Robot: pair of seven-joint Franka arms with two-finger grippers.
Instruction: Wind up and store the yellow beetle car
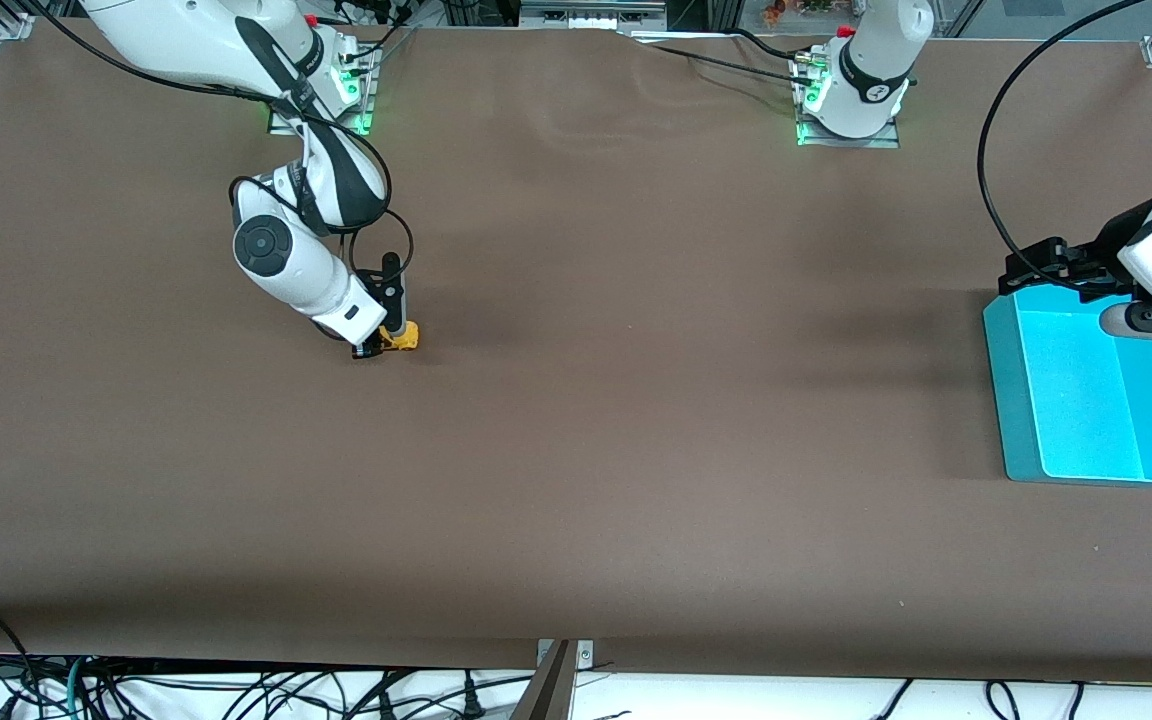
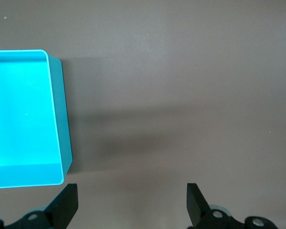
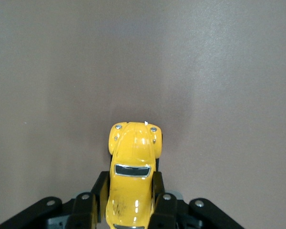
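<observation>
The yellow beetle car [image 1: 402, 337] sits low at the brown table toward the right arm's end. My right gripper [image 1: 391, 338] is shut on it. In the right wrist view the car [image 3: 132, 171] has both black fingers [image 3: 99, 191] pressed against its sides, its nose pointing away from the wrist. My left gripper [image 1: 1028, 272] hangs open and empty over the table beside the cyan bin [image 1: 1096, 395], at the bin's edge farthest from the front camera. In the left wrist view the left gripper [image 2: 132, 202] has its jaws wide apart over bare table beside the bin [image 2: 24, 119].
The cyan bin is empty and lies at the left arm's end of the table. A brown cloth [image 1: 586, 400] covers the table. Cables [image 1: 236, 690] hang below the table edge nearest the front camera.
</observation>
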